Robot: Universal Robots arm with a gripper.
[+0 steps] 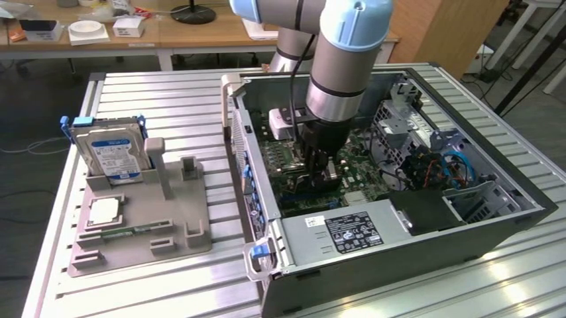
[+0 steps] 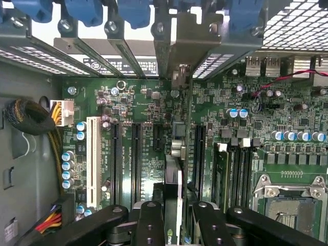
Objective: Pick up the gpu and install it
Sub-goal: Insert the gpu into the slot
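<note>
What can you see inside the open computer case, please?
Inside the computer case lies the green motherboard, with the pincer holding the gpu edge-on above its slots. The arm covers part of the board in the exterior view.

You're looking at a robotics lab bench: ribbed aluminium worktable [image 1: 159, 278], open PC case [image 1: 495, 225] on it, grey parts fixture [image 1: 177, 225] holding a hard drive [image 1: 111, 154]. Wooden desks [image 1: 177, 36] with boxes behind, cables [image 1: 36, 142] on the floor.
</note>
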